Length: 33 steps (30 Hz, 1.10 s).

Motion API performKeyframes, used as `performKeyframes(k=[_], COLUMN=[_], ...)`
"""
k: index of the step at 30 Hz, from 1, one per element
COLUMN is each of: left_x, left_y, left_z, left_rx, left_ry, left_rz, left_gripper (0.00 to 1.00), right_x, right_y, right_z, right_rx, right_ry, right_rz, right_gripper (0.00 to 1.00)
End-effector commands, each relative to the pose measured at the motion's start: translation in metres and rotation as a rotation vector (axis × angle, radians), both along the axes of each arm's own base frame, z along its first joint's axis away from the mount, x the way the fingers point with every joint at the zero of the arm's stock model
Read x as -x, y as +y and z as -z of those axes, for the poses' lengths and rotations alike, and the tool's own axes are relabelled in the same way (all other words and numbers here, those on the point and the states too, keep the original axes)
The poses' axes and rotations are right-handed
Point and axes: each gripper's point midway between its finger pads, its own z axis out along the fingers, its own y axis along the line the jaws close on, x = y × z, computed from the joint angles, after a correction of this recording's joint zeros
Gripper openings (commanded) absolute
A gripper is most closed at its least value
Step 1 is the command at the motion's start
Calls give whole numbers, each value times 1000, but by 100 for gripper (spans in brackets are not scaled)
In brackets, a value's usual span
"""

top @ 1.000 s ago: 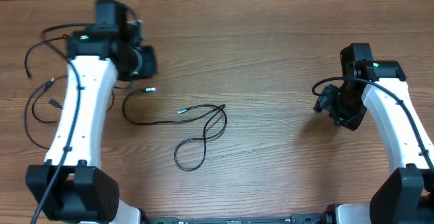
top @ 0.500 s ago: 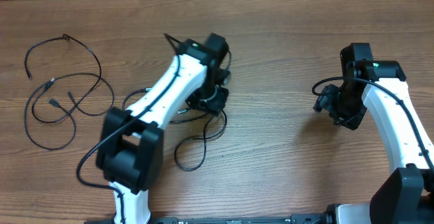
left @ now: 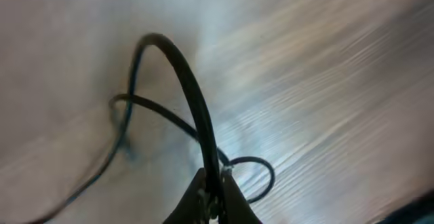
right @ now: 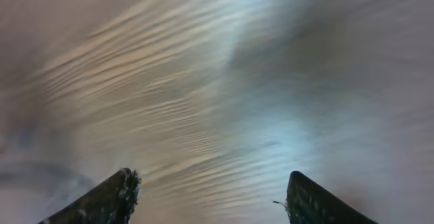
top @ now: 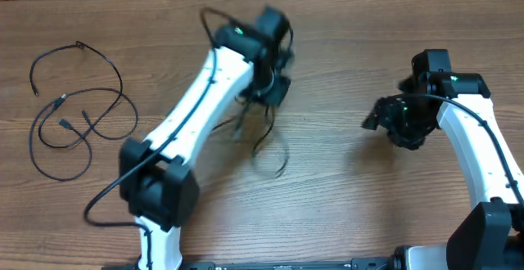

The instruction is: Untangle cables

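My left gripper (top: 264,98) is at the middle of the table, shut on a thin black cable (top: 260,139) and lifting it, so its loops hang blurred below. In the left wrist view the cable (left: 190,95) arches up out of the closed jaws (left: 213,190). A second black cable (top: 78,114) lies in loose loops at the far left. My right gripper (top: 391,119) is open and empty at the right; its wrist view shows only blurred wood between the spread fingers (right: 210,197).
The wooden table (top: 344,204) fills all views. My left arm (top: 192,131) stretches diagonally from the front left to the middle. The right arm (top: 479,151) stands along the right side.
My left gripper went from the far left to the middle cable, closed on it and now lifts it off the table. My right gripper has shifted slightly left.
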Motion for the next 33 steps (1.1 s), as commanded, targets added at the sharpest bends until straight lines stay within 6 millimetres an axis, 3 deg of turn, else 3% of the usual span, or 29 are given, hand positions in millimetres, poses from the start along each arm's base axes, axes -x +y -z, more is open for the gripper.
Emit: performKeyframes(k=[1, 4, 8, 21, 23, 25, 28, 33], left_x=[0, 8, 6, -15, -9, -6, -7, -6], left_y=[-25, -28, -30, -36, -42, -44, -38, -24], left_z=[-112, -115, -114, -125, -129, -132, -129, -125], left_rx=[300, 317, 328, 380, 419, 449, 438, 412], left_ry=[-170, -145, -134, -190, -163, -145, -135, -112], left_rz=[49, 61, 23, -68, -53, -41, -58, -75], left_gripper=[4, 4, 4, 4, 4, 4, 4, 4], right_x=[-3, -4, 2, 37, 28, 5, -8, -14], right_y=[62, 92, 116, 167, 155, 104, 72, 40], right_z=[-32, -47, -48, -46, -31, -3, 3, 4], right_rx=[-356, -468, -476, -483, -351, -10, 163, 316], right_ry=[-155, -235, -246, -197, -169, -90, -92, -102], right_rz=[-265, -380, -465, -646, -571, -242, -34, 170], right_gripper=[69, 70, 70, 70, 62, 62, 61, 60])
